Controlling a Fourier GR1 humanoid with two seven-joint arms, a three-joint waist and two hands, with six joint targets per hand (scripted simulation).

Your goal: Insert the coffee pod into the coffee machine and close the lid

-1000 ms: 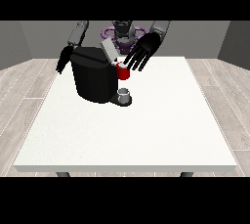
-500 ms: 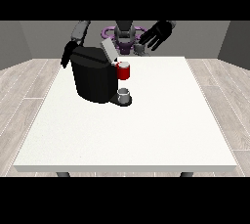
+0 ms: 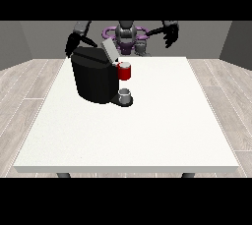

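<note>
White tabletop [image 3: 147,135] fills a grey-walled room with pale plank flooring [image 3: 22,86]. Black coffee machine [image 3: 94,76] stands at its far left, lid [image 3: 109,50] raised, a red thing at the machine [image 3: 125,71] and a grey thing [image 3: 125,93] on its base. The hand at the view's right [image 3: 171,35] hangs open in the air; the hand at the view's left [image 3: 75,42] is behind the machine, fingers unreadable.

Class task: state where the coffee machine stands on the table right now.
In the front view, the coffee machine stands on the white table toward its far left.

The table's [image 3: 147,130] far-left corner is occupied by the coffee machine [image 3: 96,76]; the near edge and right side are left open.
</note>
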